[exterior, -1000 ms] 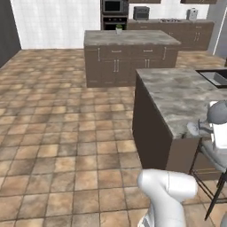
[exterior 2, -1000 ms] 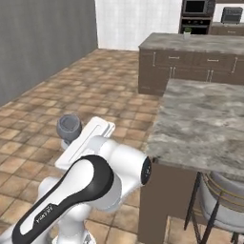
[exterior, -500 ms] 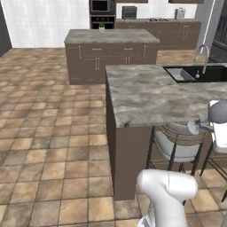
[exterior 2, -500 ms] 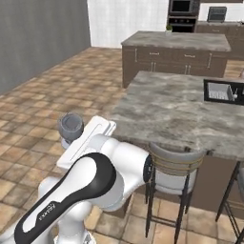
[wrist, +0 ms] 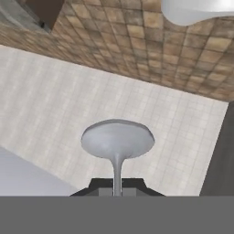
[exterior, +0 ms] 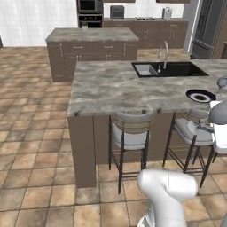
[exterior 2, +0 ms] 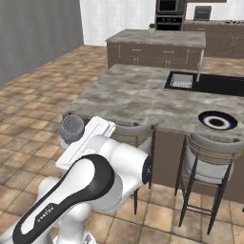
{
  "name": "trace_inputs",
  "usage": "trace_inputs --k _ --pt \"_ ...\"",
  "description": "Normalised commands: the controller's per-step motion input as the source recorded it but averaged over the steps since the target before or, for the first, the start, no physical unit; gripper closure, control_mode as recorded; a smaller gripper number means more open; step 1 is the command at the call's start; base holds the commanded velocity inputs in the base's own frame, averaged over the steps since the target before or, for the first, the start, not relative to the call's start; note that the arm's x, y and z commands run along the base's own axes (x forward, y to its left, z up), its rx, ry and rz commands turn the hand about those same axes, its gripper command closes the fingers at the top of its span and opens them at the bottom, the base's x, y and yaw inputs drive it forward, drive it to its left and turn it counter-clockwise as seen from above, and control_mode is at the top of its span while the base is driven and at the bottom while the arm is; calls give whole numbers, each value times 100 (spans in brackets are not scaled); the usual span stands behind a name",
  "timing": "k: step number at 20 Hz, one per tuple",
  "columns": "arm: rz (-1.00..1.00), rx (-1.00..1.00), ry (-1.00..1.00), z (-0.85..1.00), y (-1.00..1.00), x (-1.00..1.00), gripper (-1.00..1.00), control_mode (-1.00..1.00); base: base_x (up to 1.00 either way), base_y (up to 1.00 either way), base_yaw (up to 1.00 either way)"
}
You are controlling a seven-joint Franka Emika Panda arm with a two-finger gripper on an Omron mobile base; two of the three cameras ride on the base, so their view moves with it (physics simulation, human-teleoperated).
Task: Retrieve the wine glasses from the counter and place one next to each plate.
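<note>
Glass is clenched by its stem in the gripper, stem running straight out from the fingertips. Plate lies near the island's near edge.

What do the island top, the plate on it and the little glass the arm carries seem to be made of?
Island top: polished stone, likely marble, going by its mottled grey-brown veining. Plate: looks like glazed ceramic, with a navy rim, white ring and dark centre. Wine glass: probably clear glass with a grey-blue tint and smooth sheen, its thin stem clamped in the end effector.

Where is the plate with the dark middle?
The plate sits on the island's near edge, right of the sink, above a stool.
</note>
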Motion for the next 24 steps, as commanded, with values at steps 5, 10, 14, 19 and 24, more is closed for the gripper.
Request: trace_inputs --k 5,10,14,19,24 --pt "0 0 0 0 0 0 100 100 -27 -100 3" --pt "0 0 0 0 0 0 100 100 9 -100 2" --pt "0 0 0 0 0 0 100 100 28 -100 0" --pt "0 0 0 0 0 0 100 100 16 -100 -7" --pt "0 0 0 0 0 0 100 100 12 -100 -23"
